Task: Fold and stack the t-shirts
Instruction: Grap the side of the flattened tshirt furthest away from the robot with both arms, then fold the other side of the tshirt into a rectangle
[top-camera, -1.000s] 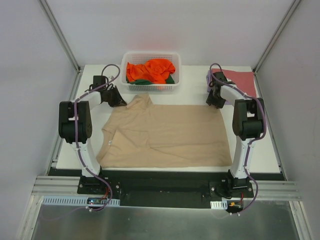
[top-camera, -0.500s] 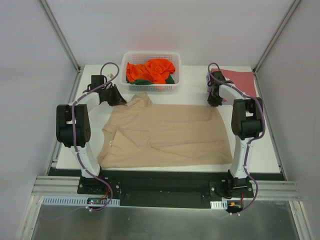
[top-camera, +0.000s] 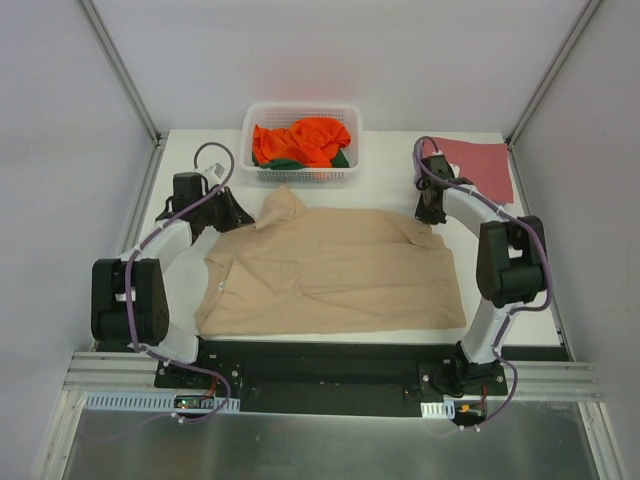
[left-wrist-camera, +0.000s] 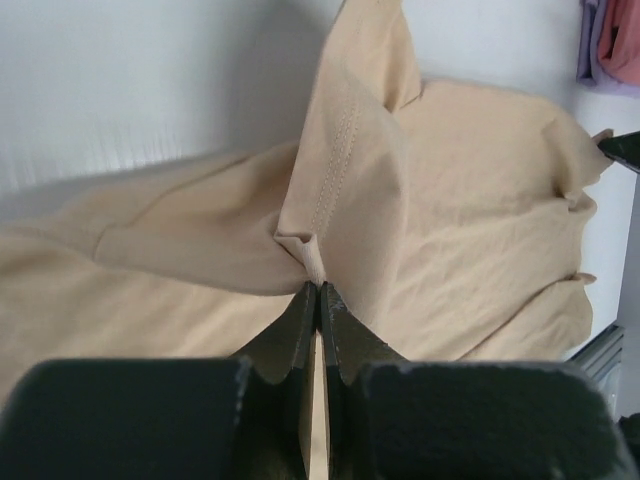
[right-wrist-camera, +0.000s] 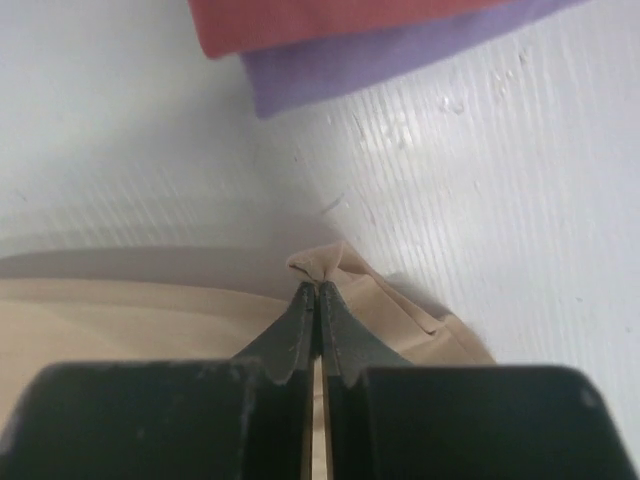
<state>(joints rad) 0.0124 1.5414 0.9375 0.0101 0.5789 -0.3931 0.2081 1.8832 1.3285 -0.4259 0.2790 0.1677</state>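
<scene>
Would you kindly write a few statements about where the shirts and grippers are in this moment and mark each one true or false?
1. Both grippers are shut on the beige t-shirt. True: the left gripper and the right gripper each pinch a far corner of it.
2. The white basket is empty. False: it holds orange and dark green shirts.
3. The folded pink shirt lies at the far right of the table. True.
4. The pink shirt lies directly on the table. False: the right wrist view shows a lavender shirt under it.
</scene>
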